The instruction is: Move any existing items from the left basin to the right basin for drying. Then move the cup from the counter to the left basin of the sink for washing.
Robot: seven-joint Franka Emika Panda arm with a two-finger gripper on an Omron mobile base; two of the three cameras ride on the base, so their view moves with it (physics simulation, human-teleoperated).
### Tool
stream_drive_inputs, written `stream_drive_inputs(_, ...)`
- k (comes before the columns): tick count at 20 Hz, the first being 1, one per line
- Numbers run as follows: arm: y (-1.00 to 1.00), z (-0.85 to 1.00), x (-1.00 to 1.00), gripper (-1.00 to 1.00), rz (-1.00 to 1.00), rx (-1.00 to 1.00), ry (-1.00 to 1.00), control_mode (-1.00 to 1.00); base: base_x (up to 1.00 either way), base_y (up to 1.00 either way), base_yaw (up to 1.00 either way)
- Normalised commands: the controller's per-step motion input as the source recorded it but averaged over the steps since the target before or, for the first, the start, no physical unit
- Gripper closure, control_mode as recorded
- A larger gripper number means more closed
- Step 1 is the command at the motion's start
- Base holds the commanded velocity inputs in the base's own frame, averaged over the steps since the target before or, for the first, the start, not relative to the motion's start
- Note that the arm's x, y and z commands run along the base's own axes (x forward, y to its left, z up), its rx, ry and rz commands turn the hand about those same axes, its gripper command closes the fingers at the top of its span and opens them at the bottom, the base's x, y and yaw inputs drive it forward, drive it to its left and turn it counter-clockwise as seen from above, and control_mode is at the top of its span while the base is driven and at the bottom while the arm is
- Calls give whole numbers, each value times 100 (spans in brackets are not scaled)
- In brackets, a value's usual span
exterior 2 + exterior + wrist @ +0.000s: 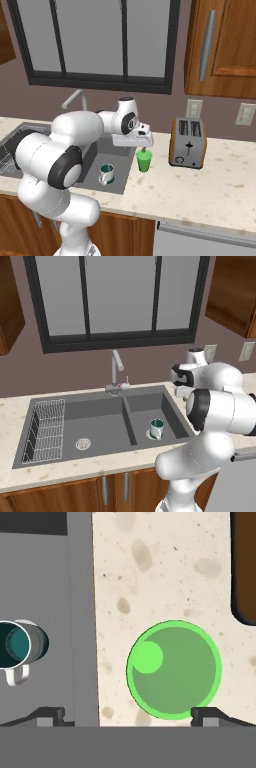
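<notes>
The bright green cup (144,161) stands upright on the counter (200,190), just right of the sink. My gripper (144,149) hangs straight above it, open and holding nothing. In the hand view the cup (174,669) lies between my two fingertips, closer to the right fingertip (215,714), and my gripper (132,716) is empty. The white-grey mug (157,428) with its teal inside stands upright in the right basin (150,403) near the drain. In the hand view the mug (20,644) sits at the left edge. The left basin (100,421) holds just its wire rack (45,431).
A toaster (188,143) stands on the counter right of the cup, against the back wall. The silver tap (116,368) rises behind the divider between the basins. Wooden cabinets hang above at the right. Open counter stretches in front of the toaster.
</notes>
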Motion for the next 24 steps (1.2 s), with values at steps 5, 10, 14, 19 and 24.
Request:
stream_drive_inputs(5, -2, -8, 5, -100, 0, 0, 0, -100, 0, 0, 0)
stream_drive_inputs(10, -2, -13, 5, -100, 0, 0, 0, -100, 0, 0, 0)
stream_drive_inputs(14, -6, -12, 5, -100, 0, 0, 0, -100, 0, 0, 0)
stream_drive_inputs(19, -3, -13, 7, -100, 0, 0, 0, -100, 0, 0, 0)
stream_drive_inputs(24, -1, -14, 9, -100, 0, 0, 0, -100, 0, 0, 0)
